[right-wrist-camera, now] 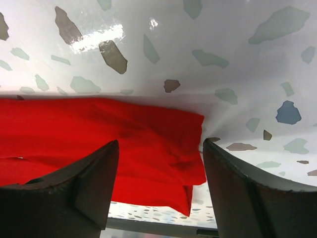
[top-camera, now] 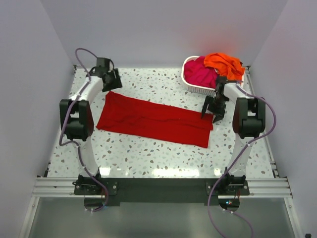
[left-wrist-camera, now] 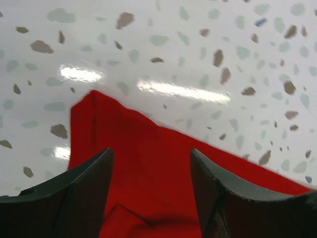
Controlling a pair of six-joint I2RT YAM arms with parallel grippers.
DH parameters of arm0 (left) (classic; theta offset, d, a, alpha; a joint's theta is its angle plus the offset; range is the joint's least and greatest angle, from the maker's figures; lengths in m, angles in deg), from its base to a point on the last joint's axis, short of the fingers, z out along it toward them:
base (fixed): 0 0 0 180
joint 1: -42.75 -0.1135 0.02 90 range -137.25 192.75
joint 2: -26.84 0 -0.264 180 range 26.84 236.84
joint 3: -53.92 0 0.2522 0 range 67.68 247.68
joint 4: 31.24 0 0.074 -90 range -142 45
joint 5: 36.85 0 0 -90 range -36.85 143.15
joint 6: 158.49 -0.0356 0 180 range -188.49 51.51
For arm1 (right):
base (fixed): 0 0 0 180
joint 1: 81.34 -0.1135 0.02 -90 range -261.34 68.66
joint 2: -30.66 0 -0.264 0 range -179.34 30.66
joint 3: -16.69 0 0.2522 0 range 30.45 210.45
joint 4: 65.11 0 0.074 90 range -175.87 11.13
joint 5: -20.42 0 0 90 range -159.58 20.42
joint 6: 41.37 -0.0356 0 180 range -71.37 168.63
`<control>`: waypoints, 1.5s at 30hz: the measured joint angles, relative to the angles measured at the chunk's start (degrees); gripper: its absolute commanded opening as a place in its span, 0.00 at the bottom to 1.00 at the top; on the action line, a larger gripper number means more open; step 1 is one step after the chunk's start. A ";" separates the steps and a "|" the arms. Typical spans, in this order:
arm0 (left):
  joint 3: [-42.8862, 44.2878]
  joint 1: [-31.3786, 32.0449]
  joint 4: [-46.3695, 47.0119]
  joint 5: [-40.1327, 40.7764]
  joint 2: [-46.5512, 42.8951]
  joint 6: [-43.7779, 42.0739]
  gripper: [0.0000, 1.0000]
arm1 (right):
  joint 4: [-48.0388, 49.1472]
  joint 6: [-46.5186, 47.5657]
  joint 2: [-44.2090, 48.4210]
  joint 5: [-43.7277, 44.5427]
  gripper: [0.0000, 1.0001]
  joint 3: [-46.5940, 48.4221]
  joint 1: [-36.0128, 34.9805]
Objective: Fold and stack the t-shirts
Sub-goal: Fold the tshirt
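We note the deep red t-shirt (top-camera: 153,119) lying as a long flat strip across the worktop (top-camera: 148,153). The left tool (top-camera: 112,79) is spread over its far-left corner, pinching nothing. The right tool (top-camera: 213,110) is spread above its right end. The magenta t-shirt (top-camera: 199,74) and orange t-shirt (top-camera: 225,64) are heaped in the white basket (top-camera: 190,85), far right.

No text, label, brand, number or sign is legible on the deep red t-shirt (top-camera: 153,121), the white slatted basket (top-camera: 194,88) or the speckled table (top-camera: 148,154).
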 measured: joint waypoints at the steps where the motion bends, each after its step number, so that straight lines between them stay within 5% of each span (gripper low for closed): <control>1: -2.34 2.47 0.48 1.81 -2.58 -0.74 0.62 | 0.13 0.17 0.26 0.00 0.73 -0.26 0.00; 9: -19.28 20.31 3.65 8.11 -18.27 -5.07 0.48 | 2.64 0.39 7.52 -0.42 0.73 -6.25 0.15; 19: -30.84 21.77 3.63 10.67 -19.32 -8.94 0.37 | 4.35 0.33 12.04 -1.33 0.73 -9.88 0.15; 45: -33.33 22.18 5.53 8.46 -15.76 -10.91 0.38 | 4.52 0.11 12.31 -1.86 0.73 -11.28 0.15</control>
